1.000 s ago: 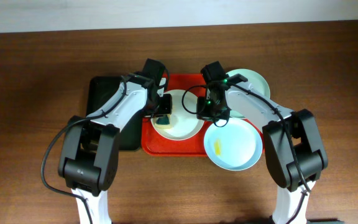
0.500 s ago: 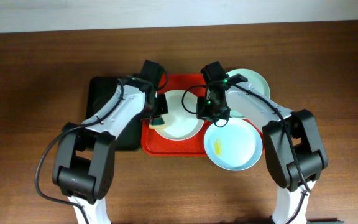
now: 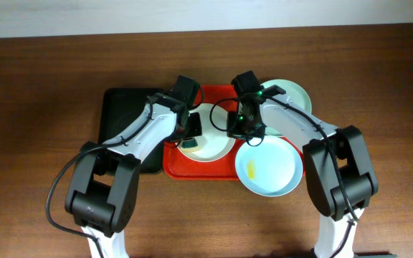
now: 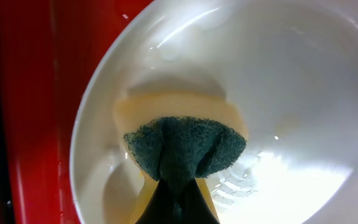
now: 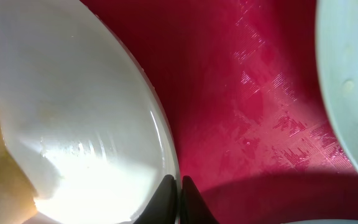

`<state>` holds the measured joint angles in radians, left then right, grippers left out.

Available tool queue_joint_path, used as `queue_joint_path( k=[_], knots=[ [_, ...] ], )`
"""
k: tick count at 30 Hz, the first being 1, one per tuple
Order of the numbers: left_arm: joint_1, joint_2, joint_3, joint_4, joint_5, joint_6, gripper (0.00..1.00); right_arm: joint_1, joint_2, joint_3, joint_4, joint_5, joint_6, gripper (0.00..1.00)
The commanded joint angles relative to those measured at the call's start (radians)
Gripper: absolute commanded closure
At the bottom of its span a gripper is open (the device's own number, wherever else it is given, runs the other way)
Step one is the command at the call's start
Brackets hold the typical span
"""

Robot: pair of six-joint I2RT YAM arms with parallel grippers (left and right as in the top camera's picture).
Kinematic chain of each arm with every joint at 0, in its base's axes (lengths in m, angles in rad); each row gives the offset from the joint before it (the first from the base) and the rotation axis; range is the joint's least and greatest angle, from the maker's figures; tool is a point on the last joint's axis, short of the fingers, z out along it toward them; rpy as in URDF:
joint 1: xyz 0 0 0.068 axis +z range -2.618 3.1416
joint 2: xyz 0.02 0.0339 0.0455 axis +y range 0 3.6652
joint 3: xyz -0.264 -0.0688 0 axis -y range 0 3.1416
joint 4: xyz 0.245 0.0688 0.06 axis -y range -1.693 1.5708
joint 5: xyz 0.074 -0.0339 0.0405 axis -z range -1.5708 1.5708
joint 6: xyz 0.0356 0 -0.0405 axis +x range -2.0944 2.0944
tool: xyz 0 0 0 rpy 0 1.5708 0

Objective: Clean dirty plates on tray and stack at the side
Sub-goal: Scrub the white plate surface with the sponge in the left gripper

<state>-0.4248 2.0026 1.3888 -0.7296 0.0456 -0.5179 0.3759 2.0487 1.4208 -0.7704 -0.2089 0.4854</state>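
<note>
Overhead, the white plate lies on the red tray, in its left half, midway between the near and far sides. A sponge sits on the left part of the plate's inner surface. The left gripper is clenched on that sponge from above. In the left wrist view the sponge shows a dark green scouring layer pinched upward at its middle, with a pale yellow body under it pressed against the white plate. A strip of red tray runs along the left of that view.

The right gripper is at the right edge of the white plate. In the right wrist view its two dark fingertips are drawn together, with the plate's rim running down between them, so the right gripper is nipping the rim of the white plate. Bare red tray fills the middle of that view. A pale plate edge shows on the right; which plate it is cannot be told.

Further out, the pale blue plate lies near and right of the white one, overlapping the tray's near right corner, and carries a yellow smear. The mint green plate is at the tray's far right corner. A black tray lies just left of the red one on the wooden table.
</note>
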Motion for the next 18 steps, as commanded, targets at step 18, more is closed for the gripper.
queue_joint_path(
  k=[18],
  knots=[
    [-0.001, -0.021, -0.113, 0.092, 0.095, -0.076, 1.00, 0.003, 0.017, -0.018, 0.003, 0.010, -0.010, 0.95]
  ],
)
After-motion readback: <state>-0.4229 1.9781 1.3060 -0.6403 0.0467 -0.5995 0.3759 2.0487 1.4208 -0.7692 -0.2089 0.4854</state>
